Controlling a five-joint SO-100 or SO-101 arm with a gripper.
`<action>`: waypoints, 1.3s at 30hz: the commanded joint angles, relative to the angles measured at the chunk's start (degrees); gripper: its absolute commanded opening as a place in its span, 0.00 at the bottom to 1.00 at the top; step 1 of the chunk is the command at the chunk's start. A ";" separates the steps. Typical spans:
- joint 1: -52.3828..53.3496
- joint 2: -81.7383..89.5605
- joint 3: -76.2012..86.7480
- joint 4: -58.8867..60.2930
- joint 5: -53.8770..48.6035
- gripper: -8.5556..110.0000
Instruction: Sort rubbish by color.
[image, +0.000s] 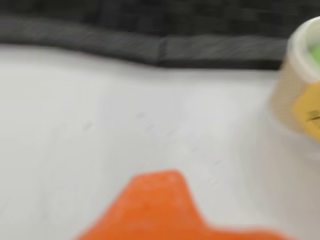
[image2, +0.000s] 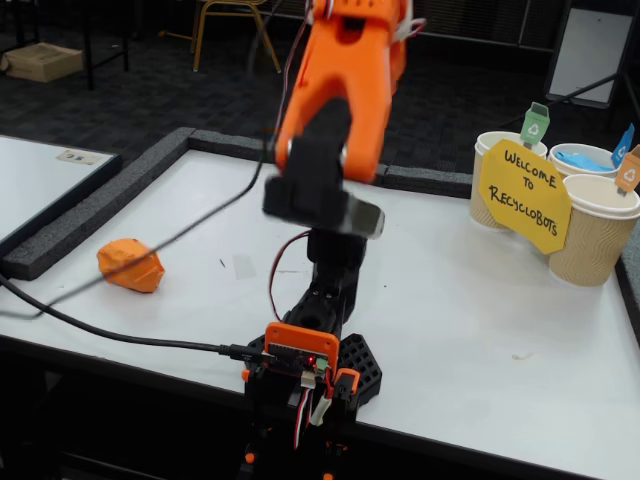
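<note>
Wrist view, blurred: an orange end effector (image: 165, 210) part is showing at 6 o'clock over the white surface (image: 100, 140); its spread cannot be told. A cup (image: 300, 85) holding green is sitting at 3 o'clock.

Fixed view: the orange wad (image2: 130, 265) is lying at 9 o'clock on the surface, the blue wad (image2: 580, 158) sitting in a cup at 2 o'clock.

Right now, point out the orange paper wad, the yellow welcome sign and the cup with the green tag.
orange paper wad (image2: 130, 265), fixed view, middle of the crumpled ball.
yellow welcome sign (image2: 524, 195), fixed view, centre of its lettered face.
cup with the green tag (image2: 488, 190), fixed view, its bare side wall.
</note>
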 joint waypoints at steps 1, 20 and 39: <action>-9.14 10.02 3.08 0.53 0.26 0.07; -62.93 -13.62 4.75 -0.44 -0.18 0.07; -84.99 -41.48 2.46 -6.50 -25.22 0.07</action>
